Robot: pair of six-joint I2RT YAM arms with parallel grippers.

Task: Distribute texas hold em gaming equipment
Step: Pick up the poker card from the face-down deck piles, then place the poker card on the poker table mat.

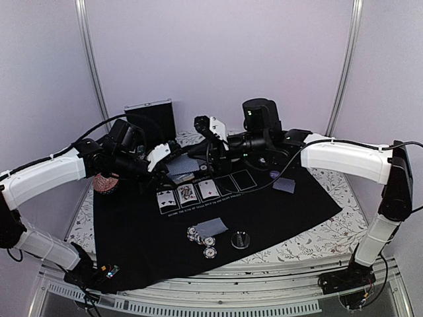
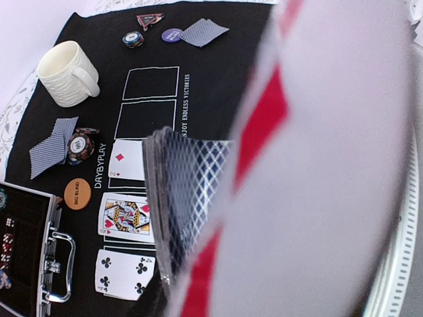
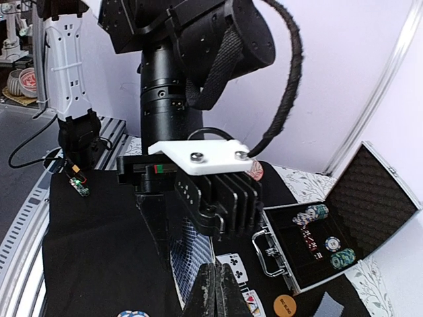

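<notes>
My left gripper (image 1: 164, 158) is shut on a deck of grey-blue-backed playing cards (image 2: 188, 198), held above the mat; the deck also shows in the right wrist view (image 3: 193, 254). My right gripper (image 3: 218, 290) (image 1: 196, 153) is shut at the deck's edge on a single card (image 2: 317, 172), a blurred red diamond face close to the left wrist camera. Three face-up cards (image 1: 188, 192) lie in a row on the black mat (image 1: 132, 244). Striped chips (image 1: 201, 236) and a face-down pair (image 1: 213, 228) lie near. Another pair (image 1: 284, 185) and a purple token (image 1: 274, 174) lie right.
An open metal chip case (image 3: 327, 244) lies at the mat's left, its lid (image 1: 151, 115) standing up. A cream mug (image 2: 66, 72) stands at the back of the mat. An orange disc (image 2: 77, 193), a red-edged triangle (image 2: 150, 20) and a chip (image 2: 133, 39) lie on the mat.
</notes>
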